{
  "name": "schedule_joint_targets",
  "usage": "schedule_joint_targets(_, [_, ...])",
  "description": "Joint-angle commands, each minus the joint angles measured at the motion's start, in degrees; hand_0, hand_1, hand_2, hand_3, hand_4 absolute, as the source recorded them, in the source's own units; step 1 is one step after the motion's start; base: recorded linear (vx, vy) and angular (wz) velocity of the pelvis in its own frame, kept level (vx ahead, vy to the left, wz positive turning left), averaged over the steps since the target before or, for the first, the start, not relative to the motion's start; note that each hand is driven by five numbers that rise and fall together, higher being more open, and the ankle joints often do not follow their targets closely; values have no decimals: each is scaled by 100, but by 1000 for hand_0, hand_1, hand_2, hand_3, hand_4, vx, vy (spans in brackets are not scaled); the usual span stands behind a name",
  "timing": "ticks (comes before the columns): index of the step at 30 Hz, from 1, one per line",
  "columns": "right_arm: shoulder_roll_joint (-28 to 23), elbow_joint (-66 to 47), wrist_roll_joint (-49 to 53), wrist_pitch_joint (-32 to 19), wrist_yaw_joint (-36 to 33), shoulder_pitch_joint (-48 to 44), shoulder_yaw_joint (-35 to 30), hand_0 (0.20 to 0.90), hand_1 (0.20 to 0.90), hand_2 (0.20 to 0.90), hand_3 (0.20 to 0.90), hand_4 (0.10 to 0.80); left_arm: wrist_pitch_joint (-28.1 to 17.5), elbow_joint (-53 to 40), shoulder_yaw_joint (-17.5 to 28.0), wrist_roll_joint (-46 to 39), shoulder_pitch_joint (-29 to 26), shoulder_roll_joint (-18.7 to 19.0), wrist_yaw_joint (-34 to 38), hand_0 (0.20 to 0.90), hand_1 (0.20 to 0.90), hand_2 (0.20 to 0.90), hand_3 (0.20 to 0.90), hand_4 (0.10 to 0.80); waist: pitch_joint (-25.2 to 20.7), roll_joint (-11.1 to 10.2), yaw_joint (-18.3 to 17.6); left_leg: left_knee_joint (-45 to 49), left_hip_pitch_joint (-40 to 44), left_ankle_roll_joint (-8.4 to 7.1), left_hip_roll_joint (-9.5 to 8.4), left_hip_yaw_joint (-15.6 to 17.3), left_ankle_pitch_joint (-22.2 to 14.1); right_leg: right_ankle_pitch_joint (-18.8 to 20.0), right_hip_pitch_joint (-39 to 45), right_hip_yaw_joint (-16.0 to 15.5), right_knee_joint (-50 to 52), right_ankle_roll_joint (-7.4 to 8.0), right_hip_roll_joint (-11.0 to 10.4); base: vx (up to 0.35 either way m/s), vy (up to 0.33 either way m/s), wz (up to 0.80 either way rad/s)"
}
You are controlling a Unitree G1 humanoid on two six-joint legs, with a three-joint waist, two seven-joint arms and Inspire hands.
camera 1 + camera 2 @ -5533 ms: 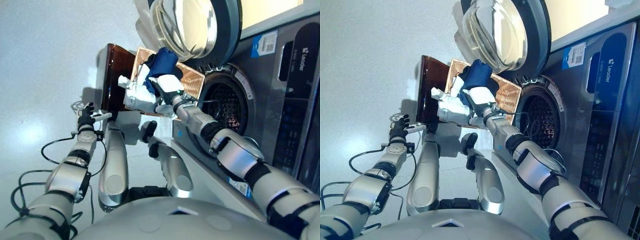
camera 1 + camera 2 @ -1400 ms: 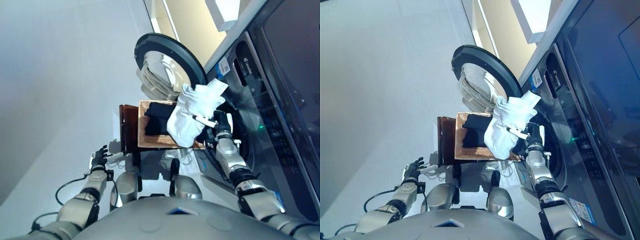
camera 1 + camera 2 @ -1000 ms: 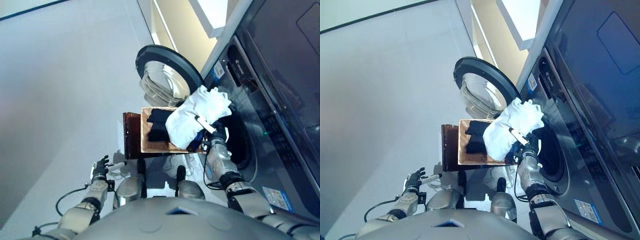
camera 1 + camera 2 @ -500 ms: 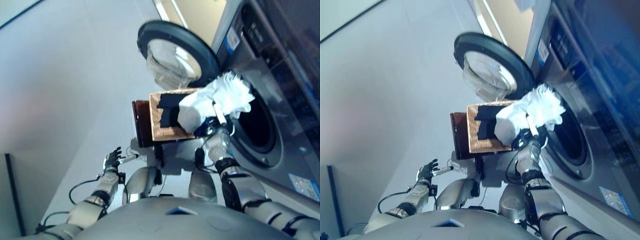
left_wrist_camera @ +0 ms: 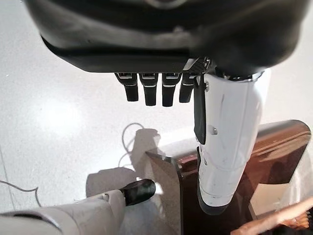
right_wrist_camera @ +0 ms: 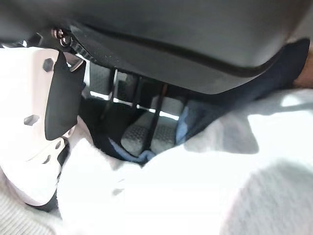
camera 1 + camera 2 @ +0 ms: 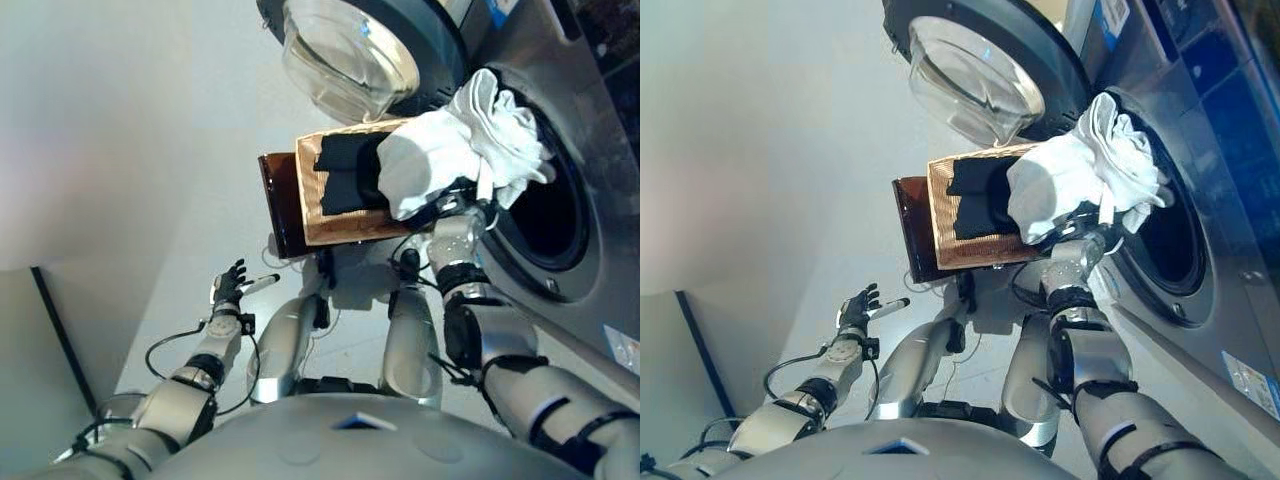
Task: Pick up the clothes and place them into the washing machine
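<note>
My right hand (image 7: 457, 208) is shut on a bundled white garment (image 7: 450, 150) and holds it up at the rim of the washing machine's dark drum opening (image 7: 550, 215). A bit of blue cloth (image 6: 195, 122) is caught in the same grip, beside the white thumb cover (image 6: 34, 122). The garment hangs partly over the wicker basket (image 7: 340, 228), which rests on the dark brown box (image 7: 278, 205) and holds dark clothes (image 7: 345, 170). My left hand (image 7: 232, 285) is open and empty, low on the left above the floor, with its fingers (image 5: 151, 90) straight.
The round glass door (image 7: 350, 50) stands open above the basket, to the left of the drum. The grey washing machine front (image 7: 1230, 330) runs along the right. Pale floor (image 7: 130, 130) lies to the left.
The camera has shifted. My right hand has lifted the white garment out of the basket and carried it right, up to the drum opening. The left hand has stayed low.
</note>
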Motion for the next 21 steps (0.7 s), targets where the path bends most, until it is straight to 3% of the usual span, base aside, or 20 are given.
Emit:
schedule_joint_targets(1, [-744,-89,55,-754,-21,-816,-202,200,200,200,200,300,-197,105,-121,-222,-106,49,129,900,900,900,900,800,-310,176,51,950,-93,-447,-47,-68,-1046,211,18,31,-387,-145,189,2,-15,-10])
schedule_joint_targets(8, [-1105,-354,-119,-970,-220,-1174,-298,200,200,200,200,300,-251,55,-26,-363,-132,26,165,900,900,900,900,800,-230,326,83,1324,-555,-507,50,-26,-1108,152,-440,19,-86,-195,262,-21,-31,-3])
schedule_joint_targets(14, [-1327,-542,-107,-1138,-259,-1460,-274,200,200,200,200,300,-289,-66,91,-398,-240,199,352,900,900,900,900,800,-142,187,59,2663,-1361,-689,284,0,-1619,-120,-1135,-65,838,-206,311,-70,-90,8])
schedule_joint_targets(19, [-1513,-843,27,-1395,-225,-1716,-430,200,200,200,200,300,-361,-171,258,-450,-329,339,459,900,900,900,900,800,-71,132,1,3581,-1827,-737,414,-125,-2125,-523,-1561,-203,1580,-193,263,-29,-80,6])
schedule_joint_targets(20, [-1571,-887,12,-1464,-245,-1774,-469,200,200,200,200,300,-371,-192,275,-461,-326,357,467,900,900,900,900,800,-31,122,-16,3705,-1942,-729,422,-129,-2075,-471,-1654,-225,1645,-205,261,93,-56,9])
schedule_joint_targets(21, [-1632,-923,-6,-1498,-265,-1847,-479,200,200,200,200,300,-381,-191,308,-449,-341,380,472,900,900,900,900,800,-72,143,1,3798,-1938,-742,431,-182,-2264,-680,-1693,-246,1770,-180,274,-79,-57,9])
